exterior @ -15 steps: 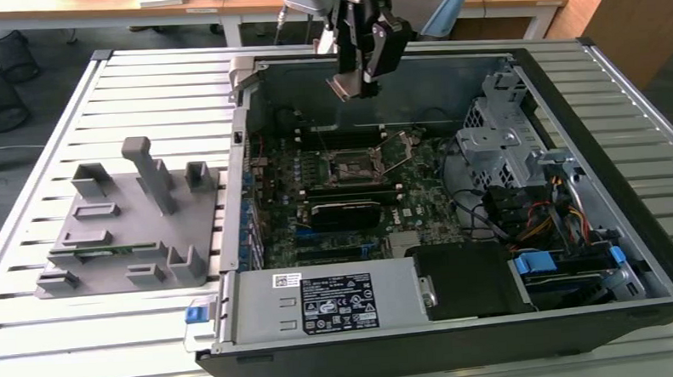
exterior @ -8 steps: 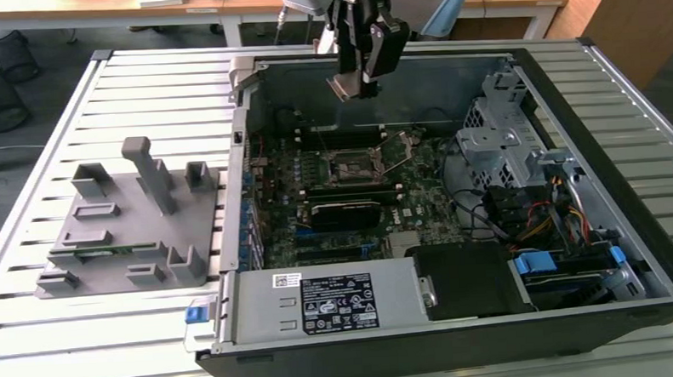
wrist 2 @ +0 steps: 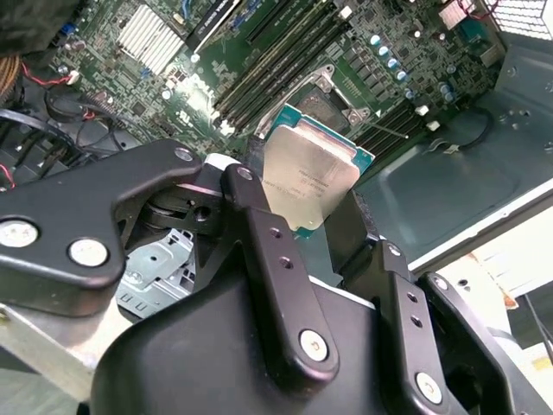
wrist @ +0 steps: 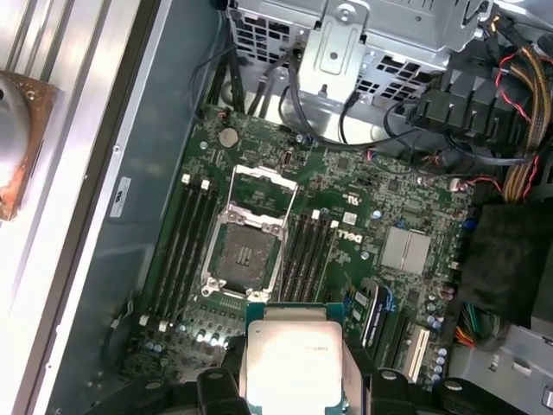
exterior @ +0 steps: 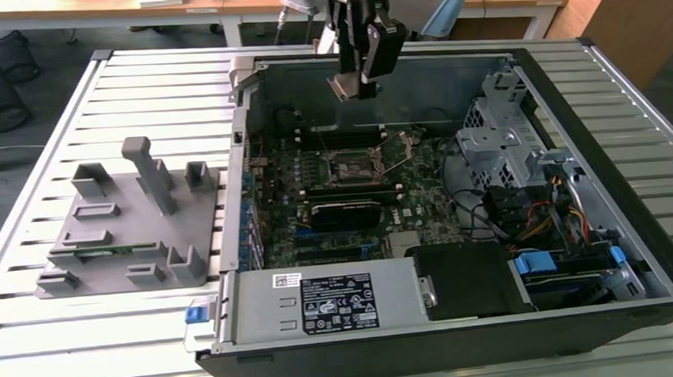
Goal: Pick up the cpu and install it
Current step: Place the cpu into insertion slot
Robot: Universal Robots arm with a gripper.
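The cpu [wrist: 292, 359], metal top showing, sits clamped betw. the black jaws of the gripper [wrist: 294, 391], near the socket [wrist: 245, 251] but apart from it. Socket open, load plate [wrist: 262, 194] swung back. RAM slots [wrist: 192, 251] flank the socket; coin cell [wrist: 227, 136] just past the load plate.

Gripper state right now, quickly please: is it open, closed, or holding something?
Gripper: jaws closed on the flat square cpu with silvery-grey metal top.

one cpu [wrist 2: 309, 177], one motherboard socket [wrist: 246, 252], one grey fixture block [exterior: 123, 242], one computer case [exterior: 435, 359].
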